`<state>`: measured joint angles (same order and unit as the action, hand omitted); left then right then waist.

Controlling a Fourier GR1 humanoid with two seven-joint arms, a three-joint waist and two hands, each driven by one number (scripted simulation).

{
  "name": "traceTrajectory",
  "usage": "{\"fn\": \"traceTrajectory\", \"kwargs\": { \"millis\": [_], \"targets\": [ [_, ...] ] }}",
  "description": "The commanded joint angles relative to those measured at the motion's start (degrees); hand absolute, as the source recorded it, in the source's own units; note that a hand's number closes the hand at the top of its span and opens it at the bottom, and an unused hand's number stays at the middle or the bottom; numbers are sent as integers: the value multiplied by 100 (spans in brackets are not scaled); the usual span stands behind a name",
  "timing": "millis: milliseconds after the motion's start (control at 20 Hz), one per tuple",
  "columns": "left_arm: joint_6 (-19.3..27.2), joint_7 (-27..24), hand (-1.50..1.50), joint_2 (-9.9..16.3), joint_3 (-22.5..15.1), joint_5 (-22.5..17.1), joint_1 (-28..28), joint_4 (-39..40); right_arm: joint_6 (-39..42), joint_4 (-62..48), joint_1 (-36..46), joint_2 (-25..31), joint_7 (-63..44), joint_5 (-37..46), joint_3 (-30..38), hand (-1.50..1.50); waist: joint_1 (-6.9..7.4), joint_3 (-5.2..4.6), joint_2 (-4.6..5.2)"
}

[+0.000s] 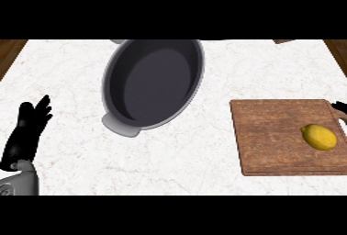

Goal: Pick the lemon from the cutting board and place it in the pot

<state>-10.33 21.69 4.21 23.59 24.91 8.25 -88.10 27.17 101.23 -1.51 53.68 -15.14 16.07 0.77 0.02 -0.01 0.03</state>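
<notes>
Lemon (319, 137) is seen untouched on cutting board (271, 137), at 3 o'clock. Pick step judged pending; pot (153, 82) at 12. Left hand (25, 133) rests spread; right hand (341, 109) fingers cannot be told.

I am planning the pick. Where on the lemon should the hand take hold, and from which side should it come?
Take the lemon across its narrow middle, coming from above. It lies flat on the cutting board near the right edge, long axis slanted, so fingers probably close best across the short width. The right hand, just beyond the board's right edge, is nearest; the left hand rests far left.
</notes>
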Motion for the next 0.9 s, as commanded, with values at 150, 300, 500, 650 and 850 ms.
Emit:
{"fn": "traceTrajectory", "kwargs": {
  "millis": [150, 300, 500, 650, 850],
  "targets": [
    [139, 51, 0, 59, -244, -138, -29, -94, 2, -719, 325, -669, 449, 992, -130, -150, 19, 2, -4],
    [234, -138, 0, 275, -92, -233, 132, 551, -47, -1225, 491, -790, 999, 1183, -29, -150, 6, 1, 1],
    [419, -236, 0, 177, -337, -240, -126, 268, 162, -797, 528, -1160, 536, 1425, 141, -150, -5, 0, -6],
    [224, 11, 0, 442, -191, -427, 35, 290, 259, -1405, 992, -1099, 663, 1741, 88, -150, 17, 0, 0],
    [515, -99, 0, 241, -488, -244, 26, 364, 270, -1624, 1058, -1613, 357, 2112, -200, -150, 18, 0, 2]
  ]
}}
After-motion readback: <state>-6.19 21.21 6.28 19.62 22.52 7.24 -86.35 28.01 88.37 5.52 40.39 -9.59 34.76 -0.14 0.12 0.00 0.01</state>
